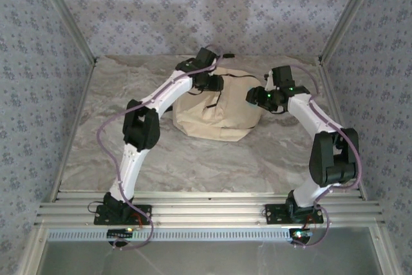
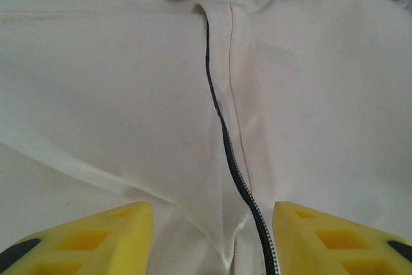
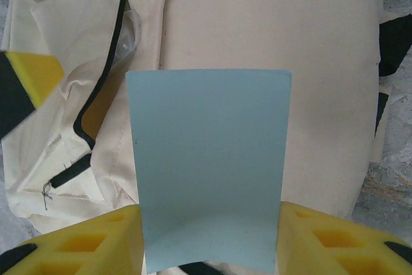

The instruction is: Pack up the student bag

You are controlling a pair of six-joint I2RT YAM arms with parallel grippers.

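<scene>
The student bag, cream-beige with black zippers, lies at the back middle of the table. My left gripper hovers over its upper left. In the left wrist view that gripper stands open, its yellow fingers either side of a fabric fold and a black zipper line. My right gripper is at the bag's right side. It is shut on a flat light blue booklet, held upright in front of the bag. The bag's zipped opening gapes at the left.
The bag rests on a marble-patterned tabletop. Patterned walls and slanted metal posts close in the sides and back. Black straps stick out at the bag's far side. The other gripper's yellow-and-black fingertip sits near the opening.
</scene>
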